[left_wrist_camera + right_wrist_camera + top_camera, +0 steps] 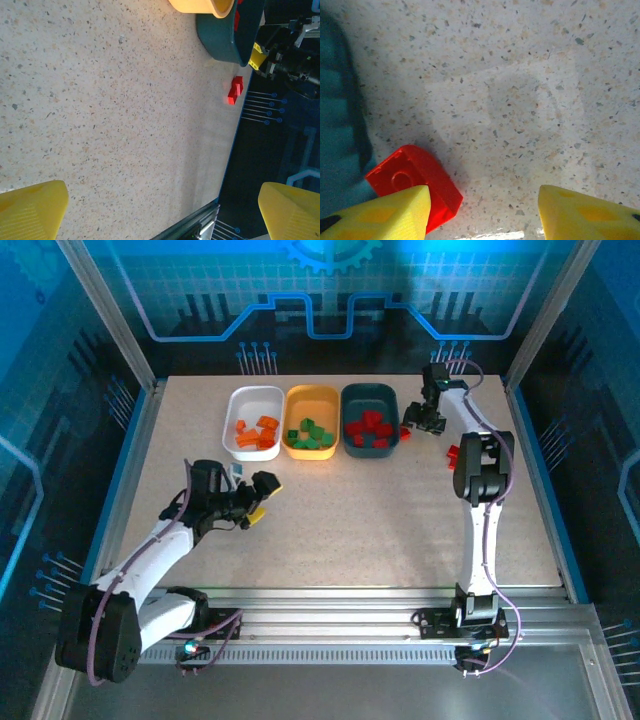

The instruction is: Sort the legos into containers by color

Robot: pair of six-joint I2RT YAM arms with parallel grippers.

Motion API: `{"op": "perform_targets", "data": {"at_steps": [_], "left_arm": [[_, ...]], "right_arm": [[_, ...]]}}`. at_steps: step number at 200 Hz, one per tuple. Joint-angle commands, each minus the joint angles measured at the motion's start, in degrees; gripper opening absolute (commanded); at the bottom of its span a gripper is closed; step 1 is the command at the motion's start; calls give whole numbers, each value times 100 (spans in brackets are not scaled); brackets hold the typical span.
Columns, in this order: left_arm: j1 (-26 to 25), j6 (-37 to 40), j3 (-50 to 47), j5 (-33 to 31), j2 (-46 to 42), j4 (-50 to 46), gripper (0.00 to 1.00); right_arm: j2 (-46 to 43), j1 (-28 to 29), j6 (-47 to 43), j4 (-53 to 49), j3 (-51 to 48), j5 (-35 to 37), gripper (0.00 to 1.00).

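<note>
Right wrist: red lego (420, 177) beside teal tray (337, 125).

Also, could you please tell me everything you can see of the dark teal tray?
The dark teal tray is a shallow rounded rectangle with a raised wall, looking like smooth plastic. It sits upright on the speckled table, rightmost in the row of three, close beside the orange-yellow tray; whether their rims touch I cannot tell. Several red bricks lie inside it, no other colour. One more red brick lies on the table by its right wall.
</note>
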Motion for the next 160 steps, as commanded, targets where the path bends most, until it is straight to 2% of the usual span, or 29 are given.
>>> {"op": "perform_targets", "data": {"at_steps": [1, 60, 89, 113, 160], "left_arm": [[-81, 55, 255, -41, 136, -32, 99], [-260, 43, 383, -63, 433, 143, 99], [-305, 71, 340, -78, 443, 164, 99], [-308, 54, 321, -59, 405, 139, 99], [-314, 95, 245, -159, 197, 16, 99]], "right_arm": [[165, 49, -173, -316, 123, 166, 60], [-440, 81, -275, 9, -770, 384, 58], [-886, 53, -232, 410, -1258, 183, 59], [-962, 14, -97, 431, -1162, -231, 59], [-469, 22, 52, 277, -487, -367, 60]]}}
